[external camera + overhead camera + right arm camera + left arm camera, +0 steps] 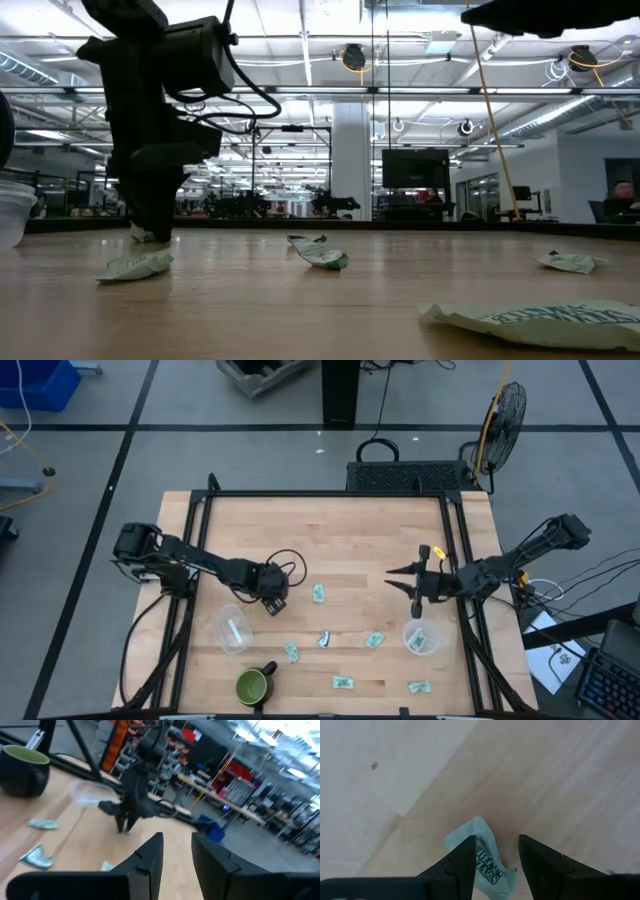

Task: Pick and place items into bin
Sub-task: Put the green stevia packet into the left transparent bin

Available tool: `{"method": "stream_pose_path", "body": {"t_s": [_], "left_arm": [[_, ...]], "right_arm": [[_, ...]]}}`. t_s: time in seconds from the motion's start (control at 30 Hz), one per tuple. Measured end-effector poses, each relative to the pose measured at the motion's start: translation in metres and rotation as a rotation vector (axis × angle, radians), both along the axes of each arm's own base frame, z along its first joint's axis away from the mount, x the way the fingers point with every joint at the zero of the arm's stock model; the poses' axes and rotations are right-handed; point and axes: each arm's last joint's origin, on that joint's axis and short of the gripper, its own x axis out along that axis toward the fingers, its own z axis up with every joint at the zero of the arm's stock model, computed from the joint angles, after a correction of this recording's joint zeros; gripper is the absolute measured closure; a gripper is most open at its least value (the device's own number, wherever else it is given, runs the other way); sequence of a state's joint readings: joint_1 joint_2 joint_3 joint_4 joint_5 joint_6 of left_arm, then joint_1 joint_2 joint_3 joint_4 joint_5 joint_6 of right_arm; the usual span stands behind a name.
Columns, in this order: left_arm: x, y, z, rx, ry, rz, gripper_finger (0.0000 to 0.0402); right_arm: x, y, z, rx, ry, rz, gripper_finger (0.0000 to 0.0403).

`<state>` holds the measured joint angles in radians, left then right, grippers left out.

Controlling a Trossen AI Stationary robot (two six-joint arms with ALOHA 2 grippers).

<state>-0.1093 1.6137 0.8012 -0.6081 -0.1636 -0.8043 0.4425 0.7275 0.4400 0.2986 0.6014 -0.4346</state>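
Several small pale green-and-white packets [325, 639] lie flat on the wooden table, and the low view shows some of them [320, 250]. My left gripper [272, 600] [496, 845] points down at the table, open. One packet [487, 857] lies between and under its fingers. My right gripper [410, 586] [177, 845] hovers open and empty above the table's right half, just beyond the right clear cup [421, 638], which holds packets. The left clear cup [232, 628] holds no packet. My left gripper comes from above, with its fingers [465, 855] on either side of a packet's crumpled end [480, 832] that lies on the table. One finger covers part of the packet, and I cannot tell whether it touches.
A dark green mug [253, 685] stands near the table's near edge, left of centre. Loose packets are scattered between the two cups [375, 640] and near the near edge [344, 682]. A black frame [330, 494] runs along the far and side edges. The far half of the table is bare wood.
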Motion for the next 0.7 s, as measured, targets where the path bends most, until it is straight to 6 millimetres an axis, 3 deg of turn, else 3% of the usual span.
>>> {"method": "stream_pose_path", "body": {"t_s": [0.3,0.7], "left_arm": [[-0.004,0.003,0.002,0.07,0.004,0.025,0.0255],[-0.005,0.003,0.006,0.044,-0.023,0.073,0.0389]], "right_arm": [[0.002,-0.006,0.009,-0.125,-0.059,-0.033,0.0309],[0.004,-0.016,0.018,-0.189,-0.127,-0.1,0.0309]]}}
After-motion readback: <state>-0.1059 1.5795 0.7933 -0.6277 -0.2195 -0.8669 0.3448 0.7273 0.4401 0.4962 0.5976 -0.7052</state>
